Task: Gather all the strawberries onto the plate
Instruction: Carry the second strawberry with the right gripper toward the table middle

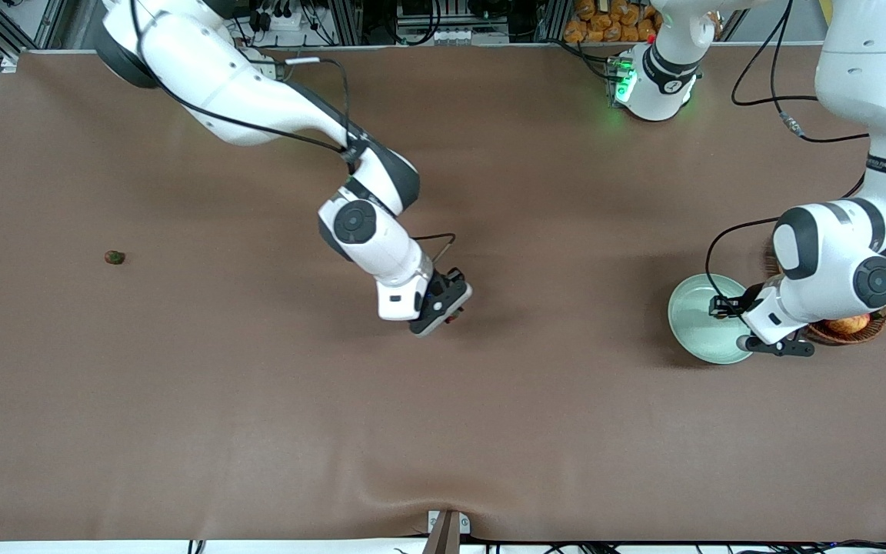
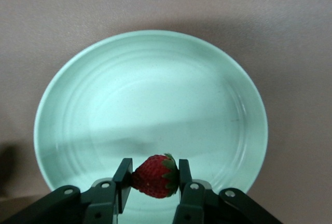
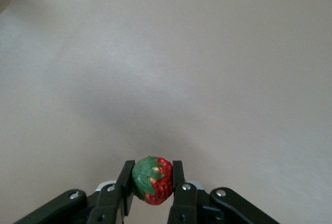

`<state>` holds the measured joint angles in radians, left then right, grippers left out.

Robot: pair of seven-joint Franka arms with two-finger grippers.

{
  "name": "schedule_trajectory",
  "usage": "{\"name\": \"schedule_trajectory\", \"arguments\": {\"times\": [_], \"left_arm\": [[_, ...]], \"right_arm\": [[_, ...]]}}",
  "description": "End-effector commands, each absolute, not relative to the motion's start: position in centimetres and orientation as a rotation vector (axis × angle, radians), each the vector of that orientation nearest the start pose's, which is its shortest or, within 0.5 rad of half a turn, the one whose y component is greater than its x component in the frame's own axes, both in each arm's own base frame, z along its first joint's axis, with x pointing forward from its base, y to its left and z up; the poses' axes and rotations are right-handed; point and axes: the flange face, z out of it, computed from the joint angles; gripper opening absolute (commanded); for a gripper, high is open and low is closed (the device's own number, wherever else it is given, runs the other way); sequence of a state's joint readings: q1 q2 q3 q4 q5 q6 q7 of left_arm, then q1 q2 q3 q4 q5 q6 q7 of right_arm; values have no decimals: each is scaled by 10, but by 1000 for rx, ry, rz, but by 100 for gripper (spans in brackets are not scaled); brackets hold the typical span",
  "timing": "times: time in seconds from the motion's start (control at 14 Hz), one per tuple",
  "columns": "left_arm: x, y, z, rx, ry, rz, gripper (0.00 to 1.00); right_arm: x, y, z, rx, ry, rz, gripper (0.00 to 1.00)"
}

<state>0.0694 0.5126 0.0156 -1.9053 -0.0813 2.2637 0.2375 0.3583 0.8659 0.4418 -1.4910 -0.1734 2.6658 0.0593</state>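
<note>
My left gripper (image 2: 153, 169) is shut on a red strawberry (image 2: 154, 176) with a green cap. It hangs just above the pale mint-green plate (image 2: 150, 79), near the plate's rim; in the front view that gripper (image 1: 724, 307) is over the plate (image 1: 695, 327). My right gripper (image 3: 151, 170) is shut on a second strawberry (image 3: 153, 181), red with a large green cap. It is above bare brown table near the middle (image 1: 451, 314). A third, duller strawberry (image 1: 114, 257) lies on the table toward the right arm's end.
A brown wicker basket (image 1: 874, 324) holding a red-yellow apple (image 1: 848, 324) stands beside the plate, partly under my left arm. Brown cloth covers the whole table. Cables and boxes sit along the edge by the robots' bases.
</note>
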Motion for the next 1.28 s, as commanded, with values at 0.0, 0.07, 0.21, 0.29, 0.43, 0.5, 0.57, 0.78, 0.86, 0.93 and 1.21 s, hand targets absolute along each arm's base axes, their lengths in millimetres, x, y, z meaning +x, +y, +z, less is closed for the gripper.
{"name": "schedule_trajectory", "arguments": {"times": [0.0, 0.07, 0.21, 0.29, 0.43, 0.5, 0.57, 0.78, 0.86, 0.93, 1.21], "left_arm": [[612, 51, 216, -3191, 189, 215, 91], [613, 50, 217, -3191, 191, 212, 100], [615, 50, 223, -3190, 206, 197, 100], [617, 49, 227, -3189, 217, 190, 100], [621, 44, 236, -3189, 227, 166, 100], [624, 40, 241, -3188, 229, 149, 100], [628, 33, 245, -3187, 240, 132, 100], [636, -3, 255, -3203, 305, 97, 100], [639, -19, 263, -3216, 309, 83, 100], [642, -35, 274, -3228, 288, 68, 100], [649, -106, 301, -3277, 170, 25, 100]], "right_arm": [[557, 524, 224, -2621, -974, -443, 10], [547, 535, 218, -2625, -965, -453, 15], [528, 555, 204, -2615, -916, -475, 21], [519, 563, 200, -2607, -912, -483, 31], [513, 568, 196, -2627, -886, -483, 100], [515, 568, 200, -2634, -873, -493, 100], [519, 566, 210, -2635, -864, -507, 100], [551, 534, 241, -2676, -810, -540, 100], [562, 520, 256, -2713, -797, -517, 100], [575, 503, 276, -2758, -779, -485, 100], [596, 436, 363, -2955, -715, -302, 100]]}}
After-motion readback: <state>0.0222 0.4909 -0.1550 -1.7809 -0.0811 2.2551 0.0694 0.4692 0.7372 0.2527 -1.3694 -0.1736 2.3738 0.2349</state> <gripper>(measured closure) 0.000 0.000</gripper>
